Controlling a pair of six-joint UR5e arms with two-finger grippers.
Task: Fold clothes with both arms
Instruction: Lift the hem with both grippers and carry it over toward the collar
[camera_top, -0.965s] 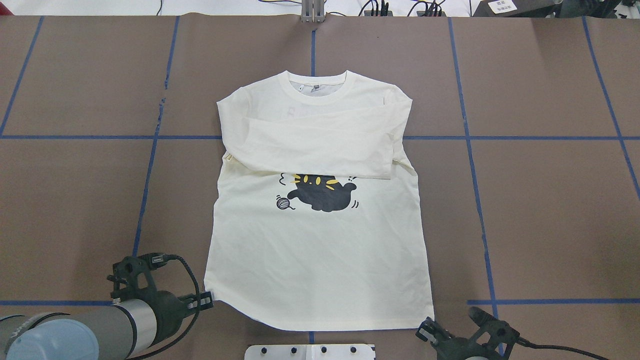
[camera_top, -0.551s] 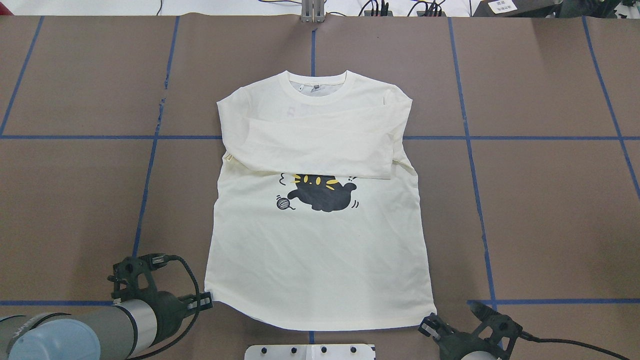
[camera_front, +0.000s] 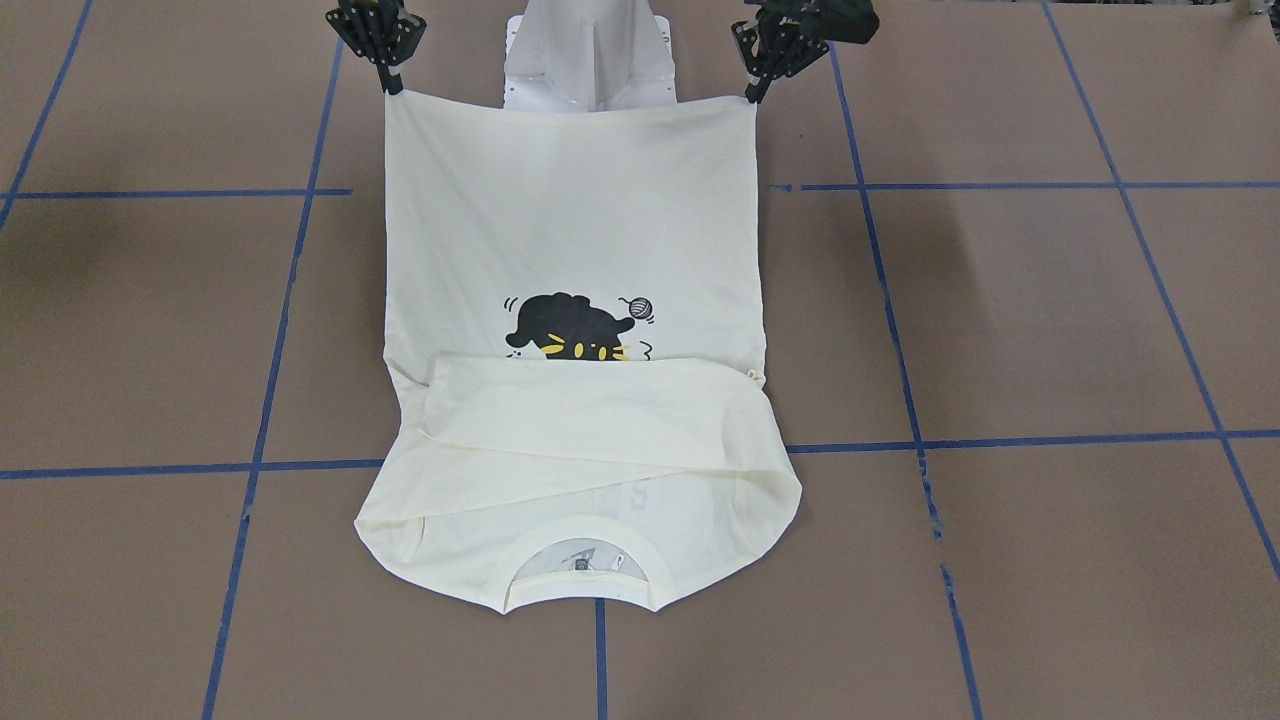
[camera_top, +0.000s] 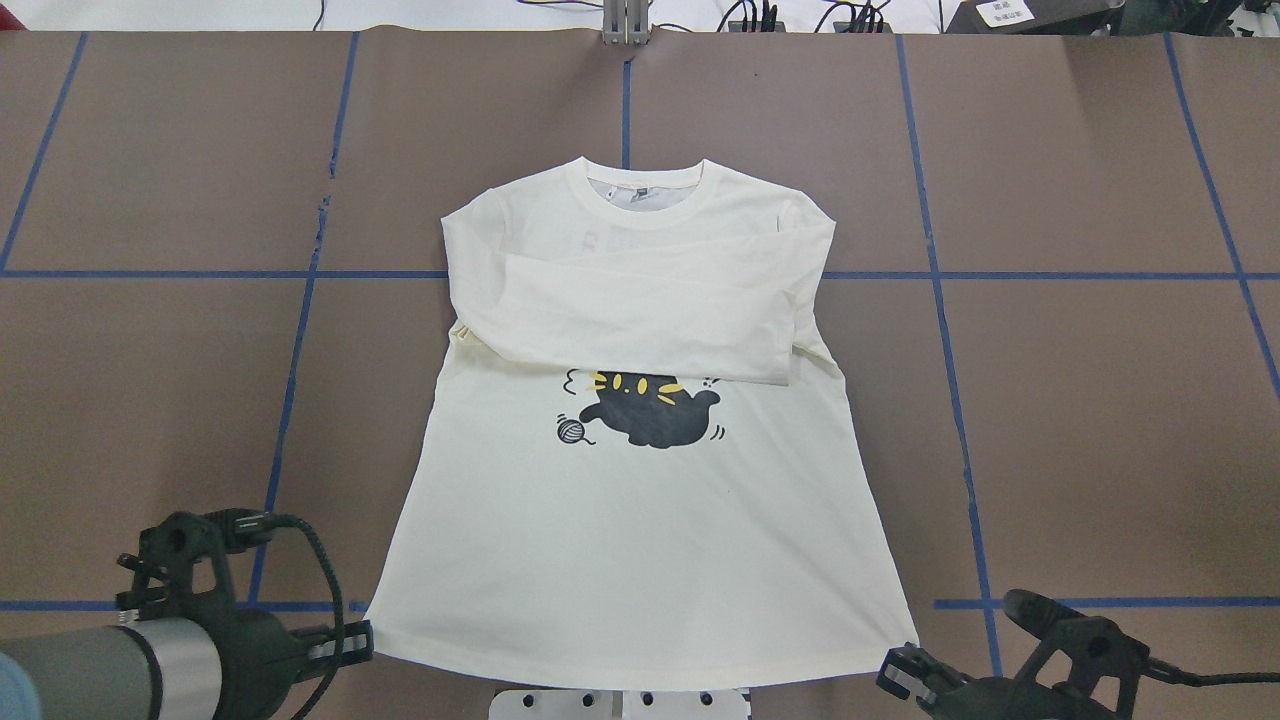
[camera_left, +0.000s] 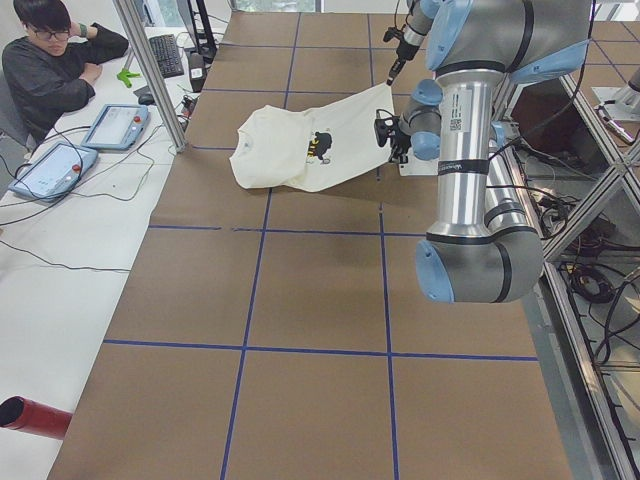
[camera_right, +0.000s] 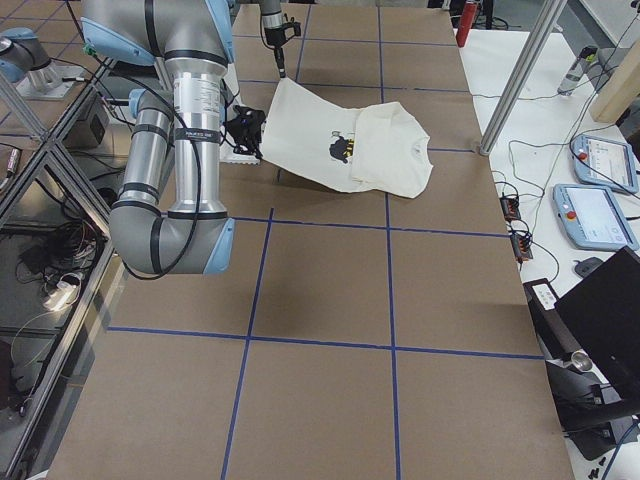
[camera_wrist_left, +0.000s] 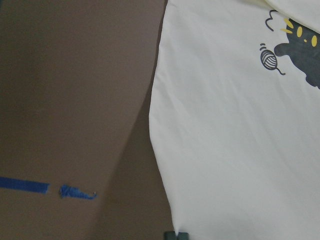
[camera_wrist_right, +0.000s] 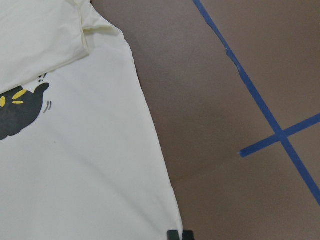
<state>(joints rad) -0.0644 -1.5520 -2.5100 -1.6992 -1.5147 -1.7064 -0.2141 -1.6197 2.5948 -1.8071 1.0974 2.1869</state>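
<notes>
The left gripper is pinched shut on one bottom corner of the shirt. The right gripper is pinched shut on the other bottom corner. The wrist views show only a tiny bit of each fingertip, so I can't tell how much cloth is inside.

The two corners are held up in the air and pulled apart. That keeps the bottom edge straight and smooth. The top part with the collar lies on the brown table, near the middle. The sleeves are laid across the chest, just above the black cat. I think both corners are held so the arms can carry the bottom edge over to the collar and fold the shirt in half.

Blue tape lines cross the table. The white base sits right under the lifted edge, close to both grippers. The sleeves make a soft bump that the fold must lie over. A person sits at a side desk, well apart.
</notes>
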